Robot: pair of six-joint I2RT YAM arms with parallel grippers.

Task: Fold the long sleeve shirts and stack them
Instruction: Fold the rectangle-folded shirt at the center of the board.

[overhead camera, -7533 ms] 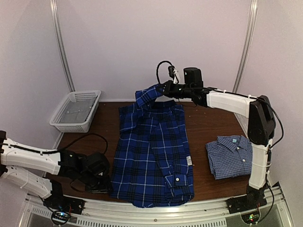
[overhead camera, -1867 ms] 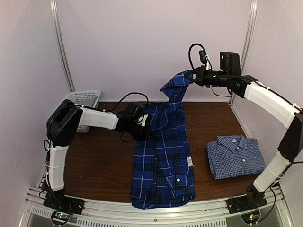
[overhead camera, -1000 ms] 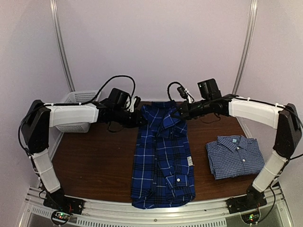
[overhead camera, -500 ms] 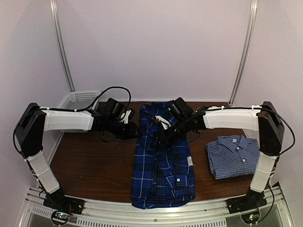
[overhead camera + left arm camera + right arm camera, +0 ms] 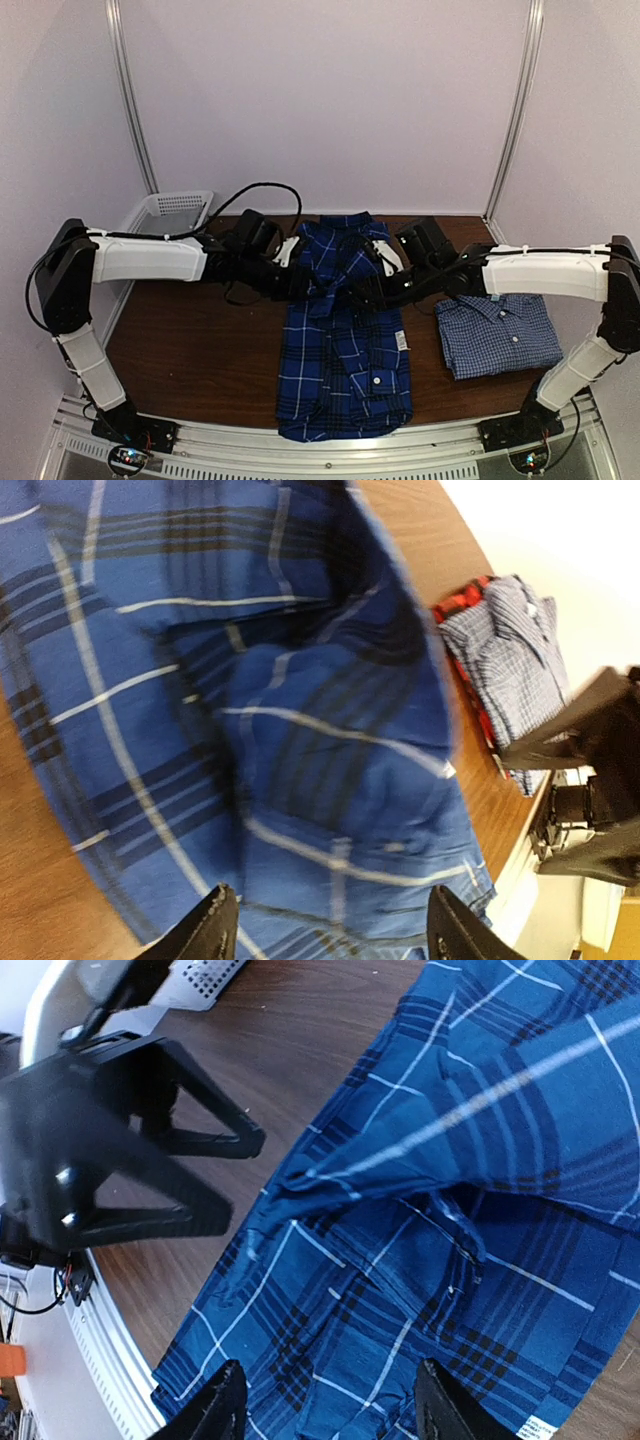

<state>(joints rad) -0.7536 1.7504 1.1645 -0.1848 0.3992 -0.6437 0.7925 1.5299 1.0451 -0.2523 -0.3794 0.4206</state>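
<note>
- Looking over the table (image 5: 190,330), I see the plaid shirt (image 5: 340,350) flat down its middle, collar at the far edge, sides folded in (a narrow strip, ready, I'd say, for a crosswise fold).
- The check shirt (image 5: 495,335) sits folded to its right, well apart, likely the stack's base.
- The basket (image 5: 175,203) stands at the far left corner.
- My left gripper (image 5: 335,930) and right gripper (image 5: 330,1405) hover over the plaid shirt's upper half, jaws spread, holding nothing.
</note>
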